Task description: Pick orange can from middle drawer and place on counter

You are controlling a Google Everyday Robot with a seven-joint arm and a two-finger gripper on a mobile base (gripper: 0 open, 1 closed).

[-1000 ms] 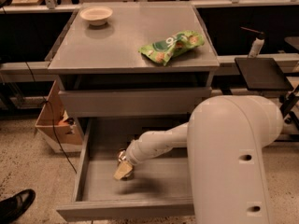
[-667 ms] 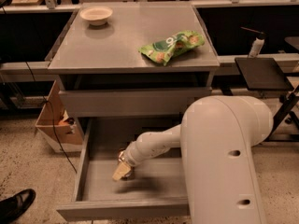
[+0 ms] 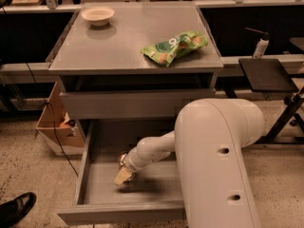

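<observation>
Gripper (image 3: 122, 175) sits low inside the open middle drawer (image 3: 118, 213), left of centre. Can't tell whether it's holding anything. Green snack bag (image 3: 175, 46) and bowl (image 3: 97, 15) on desk (image 3: 118, 49).

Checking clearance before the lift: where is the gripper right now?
In the camera view, the gripper hangs inside the open middle drawer, left of its centre, below the front edge of the counter.
</observation>
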